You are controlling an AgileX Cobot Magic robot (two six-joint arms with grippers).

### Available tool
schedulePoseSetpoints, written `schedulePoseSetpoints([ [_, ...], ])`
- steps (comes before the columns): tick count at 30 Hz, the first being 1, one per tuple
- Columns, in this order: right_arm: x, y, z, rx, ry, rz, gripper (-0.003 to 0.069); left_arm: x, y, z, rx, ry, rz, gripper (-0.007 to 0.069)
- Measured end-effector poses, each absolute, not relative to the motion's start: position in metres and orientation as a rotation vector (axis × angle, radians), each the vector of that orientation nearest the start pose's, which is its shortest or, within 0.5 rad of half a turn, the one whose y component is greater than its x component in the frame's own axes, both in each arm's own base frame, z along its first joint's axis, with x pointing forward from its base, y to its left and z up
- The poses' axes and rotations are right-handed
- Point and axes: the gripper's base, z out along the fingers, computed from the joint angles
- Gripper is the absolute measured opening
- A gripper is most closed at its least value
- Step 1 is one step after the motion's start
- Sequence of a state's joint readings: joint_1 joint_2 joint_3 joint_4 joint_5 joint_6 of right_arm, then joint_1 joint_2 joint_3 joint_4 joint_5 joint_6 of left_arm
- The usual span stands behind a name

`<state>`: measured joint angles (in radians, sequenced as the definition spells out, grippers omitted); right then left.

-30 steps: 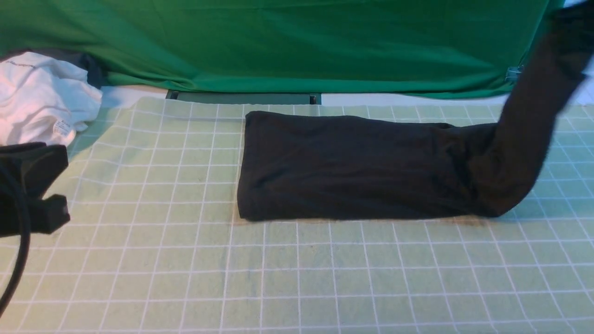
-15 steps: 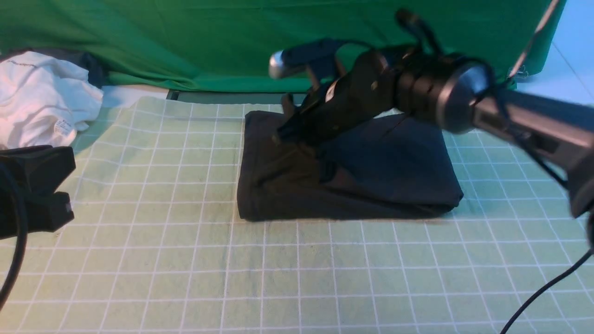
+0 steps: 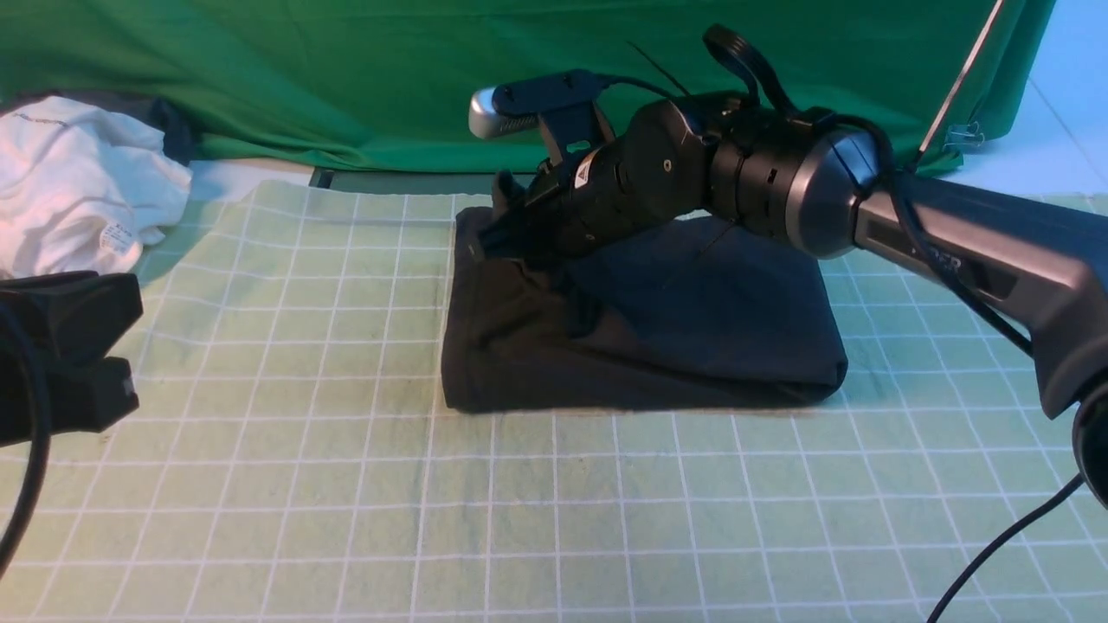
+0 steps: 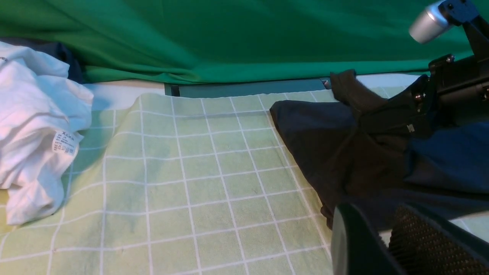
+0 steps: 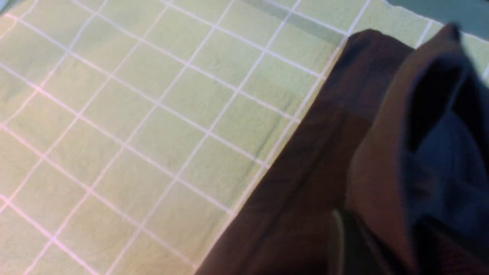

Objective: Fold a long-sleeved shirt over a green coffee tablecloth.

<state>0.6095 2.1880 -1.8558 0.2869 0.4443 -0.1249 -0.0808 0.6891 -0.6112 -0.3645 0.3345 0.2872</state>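
while the right gripper (image 3: 506, 227) hovers over the shirt (image 3: 692, 329), a fold pokes up between its jaws, grip unclear; lifting away could drag the layer. left gripper (image 4: 386, 244) narrow, empty.

The pale mint-green grid-printed tablecloth (image 3: 286, 484) lies bare across its near strip and left half, open for passage. The folded black soft-fabric shirt (image 3: 658, 346) fills the centre, the black right arm (image 3: 952, 251) slanting over it. A crumpled white garment (image 3: 78, 182) blocks the far-left corner.
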Motion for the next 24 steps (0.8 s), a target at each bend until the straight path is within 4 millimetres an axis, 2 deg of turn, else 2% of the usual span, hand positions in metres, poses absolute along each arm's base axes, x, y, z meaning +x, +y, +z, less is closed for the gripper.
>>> schedulePoseSetpoints([
  [2, 0.415, 0.305, 0.24, -0.61, 2.209, 0.538, 0.0329, 0.142, -0.022, 0.329, 0.102, 1.876, -0.206, 0.011],
  [5, 0.414, 0.306, 0.254, -0.652, 2.199, 0.539, 0.0331, 0.142, -0.022, 0.329, 0.102, 1.876, -0.206, 0.0111],
  [10, 0.406, 0.301, 0.299, -0.825, 2.118, 0.44, 0.0209, 0.142, -0.022, 0.329, 0.106, 1.876, -0.2, 0.0111],
  [11, 0.406, 0.299, 0.303, -0.832, 2.109, 0.43, 0.0196, 0.142, -0.022, 0.329, 0.106, 1.876, -0.2, 0.0111],
  [13, 0.404, 0.296, 0.312, -0.853, 2.087, 0.392, 0.0119, 0.142, -0.022, 0.329, 0.106, 1.876, -0.199, 0.0111],
  [14, 0.404, 0.296, 0.312, -0.853, 2.087, 0.392, 0.0113, 0.142, -0.022, 0.329, 0.106, 1.875, -0.199, 0.0111],
  [15, 0.405, 0.297, 0.308, -0.853, 2.095, 0.395, 0.0072, 0.142, -0.022, 0.33, 0.105, 1.872, -0.198, 0.0111],
  [18, 0.407, 0.307, 0.286, -0.843, 2.13, 0.44, 0.0024, 0.142, -0.022, 0.331, 0.102, 1.862, -0.195, 0.0111],
  [19, 0.407, 0.31, 0.28, -0.845, 2.134, 0.447, 0.0019, 0.142, -0.022, 0.331, 0.101, 1.861, -0.195, 0.0111],
  [24, 0.403, 0.349, 0.222, -0.876, 2.132, 0.479, 0.0018, 0.143, -0.022, 0.331, 0.101, 1.859, -0.195, 0.0115],
])
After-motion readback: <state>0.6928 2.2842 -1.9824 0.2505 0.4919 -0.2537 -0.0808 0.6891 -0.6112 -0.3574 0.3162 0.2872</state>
